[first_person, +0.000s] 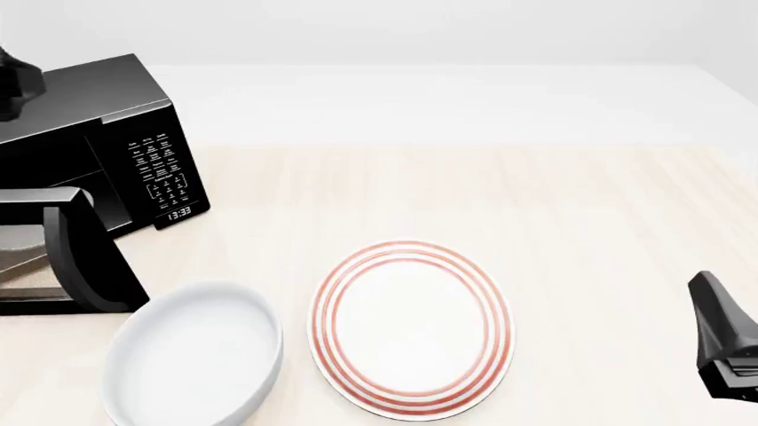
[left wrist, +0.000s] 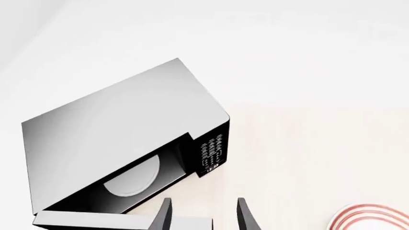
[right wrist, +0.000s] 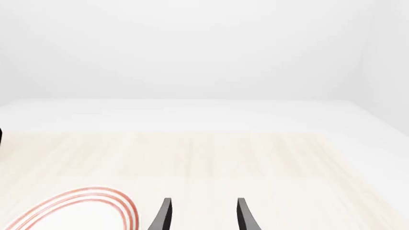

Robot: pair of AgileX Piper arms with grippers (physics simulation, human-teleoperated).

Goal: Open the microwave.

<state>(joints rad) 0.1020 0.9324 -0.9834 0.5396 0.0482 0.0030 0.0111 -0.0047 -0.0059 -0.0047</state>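
The microwave (first_person: 113,142) had a smooth, glossy black shell, the desk (first_person: 569,222) looked like pale matt wood, and the red-ringed plate (first_person: 411,328) and white bowl (first_person: 195,355) looked like smooth glazed ceramic.

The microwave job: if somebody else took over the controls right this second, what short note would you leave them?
Left pincer: open, holding nothing, above the swung-out door.
Right pincer: open, empty, over bare table at the near right, away from the work.
The microwave sits at the table's left edge. Its door is wide open and the pale turntable inside shows.
A red-ringed plate and a white bowl sit in front, untouched.
Done: opening looks complete.
Left: probably only to draw the left arm clear of the door.
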